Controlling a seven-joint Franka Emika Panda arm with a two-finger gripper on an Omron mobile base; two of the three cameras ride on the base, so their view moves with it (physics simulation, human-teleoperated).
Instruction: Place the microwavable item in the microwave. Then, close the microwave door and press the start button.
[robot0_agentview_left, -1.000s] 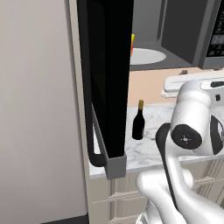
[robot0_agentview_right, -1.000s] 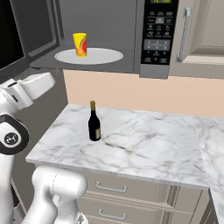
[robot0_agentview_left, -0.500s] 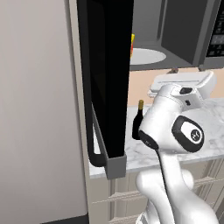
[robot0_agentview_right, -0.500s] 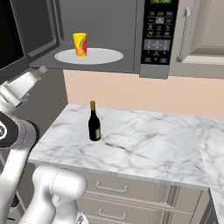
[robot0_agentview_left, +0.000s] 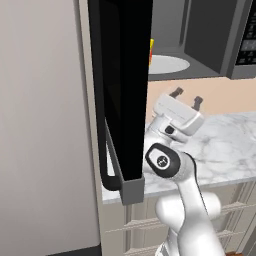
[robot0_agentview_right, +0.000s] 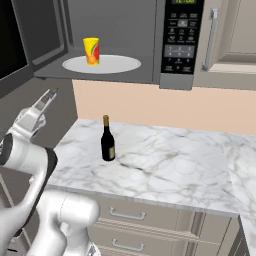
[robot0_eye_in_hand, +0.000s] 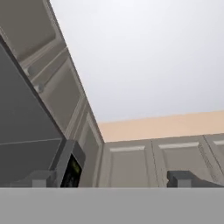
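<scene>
Above the marble worktop (robot0_agentview_right: 165, 165), the yellow cup (robot0_agentview_right: 91, 51) already sits on the microwave (robot0_agentview_right: 125, 42) turntable, up and right of the wide-open, empty gripper (robot0_agentview_left: 186, 98) (angled upward), so closing the microwave door (robot0_agentview_left: 125, 90) looks next, calling for a push from its left.

microwave (robot0_agentview_right: 125, 40) button panel (robot0_agentview_right: 180, 37) markings are too small to read.
</scene>
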